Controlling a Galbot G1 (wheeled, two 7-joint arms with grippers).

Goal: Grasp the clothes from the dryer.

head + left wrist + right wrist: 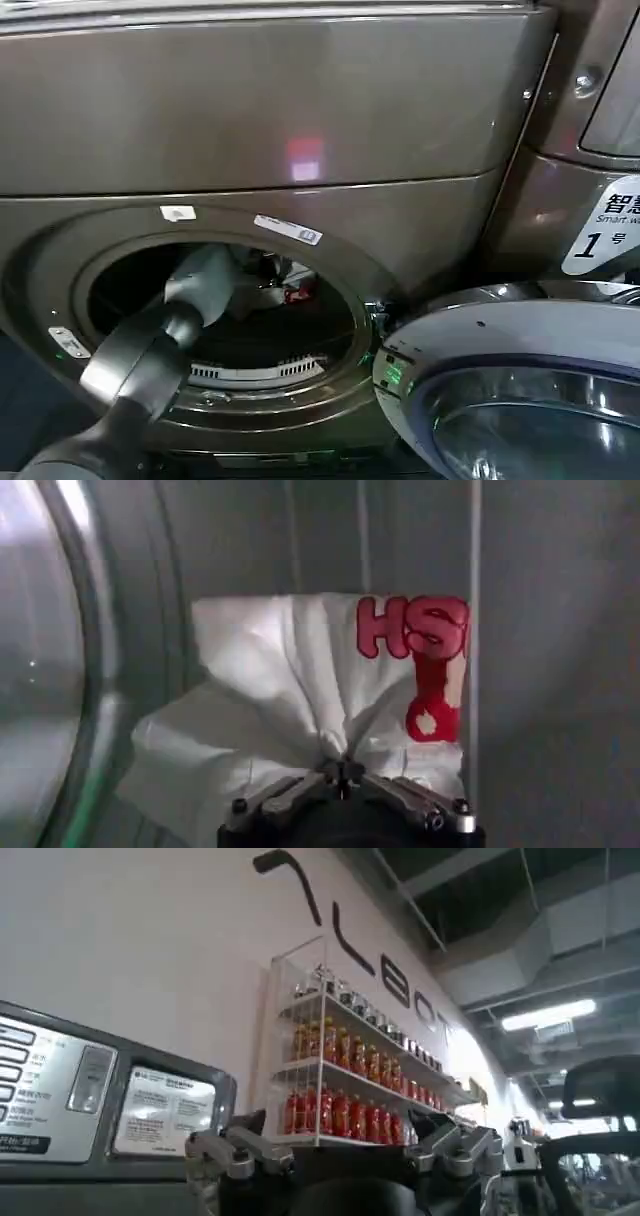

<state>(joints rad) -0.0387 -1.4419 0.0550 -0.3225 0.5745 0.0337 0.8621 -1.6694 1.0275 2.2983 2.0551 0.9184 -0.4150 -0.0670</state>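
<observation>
The dryer is a bronze-brown front loader, and its round porthole stands open. My left arm reaches through the porthole into the drum. In the left wrist view my left gripper is shut on the clothes, a white fabric bundle with red lettering, pinched at a gathered fold and held against the grey drum wall. From the head view, the clothes show as white with a bit of red past the arm's wrist. My right gripper is open with nothing in it, pointing up at a wall away from the dryer.
The silver-rimmed glass door hangs open to the right of the porthole. A neighbouring machine with a white sticker stands at the right. The right wrist view shows a control panel and a wall shelf of red bottles.
</observation>
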